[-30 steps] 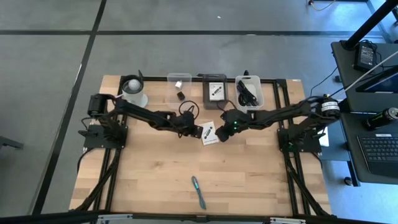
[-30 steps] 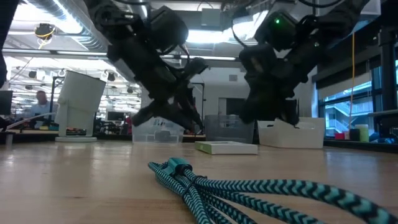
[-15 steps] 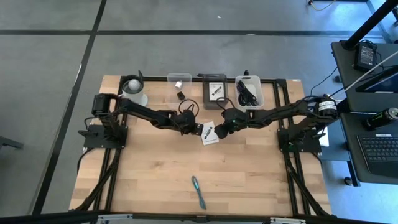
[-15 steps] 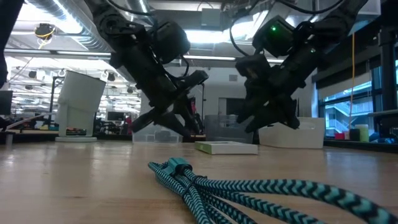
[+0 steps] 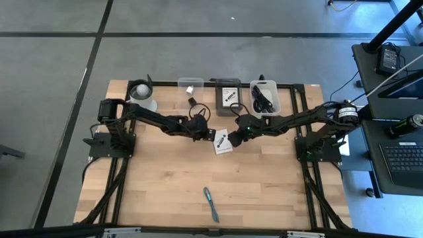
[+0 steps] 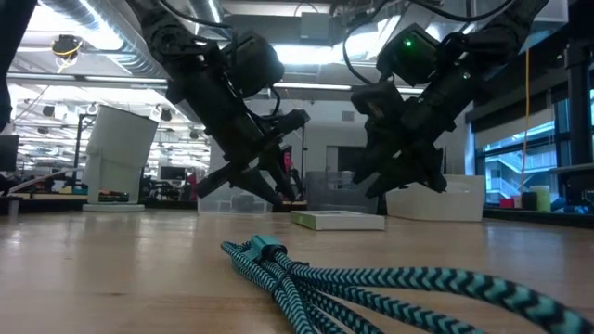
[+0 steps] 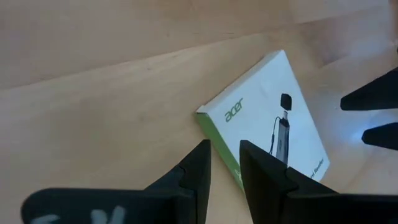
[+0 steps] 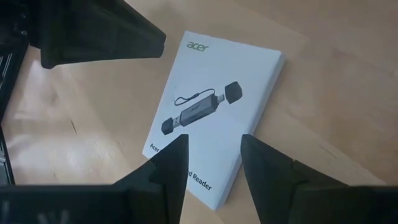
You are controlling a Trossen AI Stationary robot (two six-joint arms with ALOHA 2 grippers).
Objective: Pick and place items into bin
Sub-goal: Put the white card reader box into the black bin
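A white Acer box printed with a black card reader (image 5: 222, 141) lies flat on the wooden table, also showing as the box (image 6: 339, 220) in the low view. My left gripper (image 5: 207, 136) hovers at the box's left corner (image 7: 205, 118), with a narrow gap between its fingers (image 7: 224, 149). My right gripper (image 5: 233, 139) hovers over the box's right part (image 8: 217, 106) and is open (image 8: 214, 146), with the box under the gap. A teal braided cable (image 5: 210, 203) lies near the table's near edge (image 6: 371, 278).
Three bins stand along the far edge: a left bin (image 5: 190, 88), a middle bin with a white card (image 5: 229, 96), and a right bin with black cable (image 5: 264, 98). A white cup (image 5: 142, 98) stands far left. Bare wood stretches between the box and the teal cable.
In the first half second both grippers edged a little toward the white box, the left toward the right edge and the right toward the left edge, and the right one tipped. Since then the left has moved slightly and the right has opened wider. The box has not moved.
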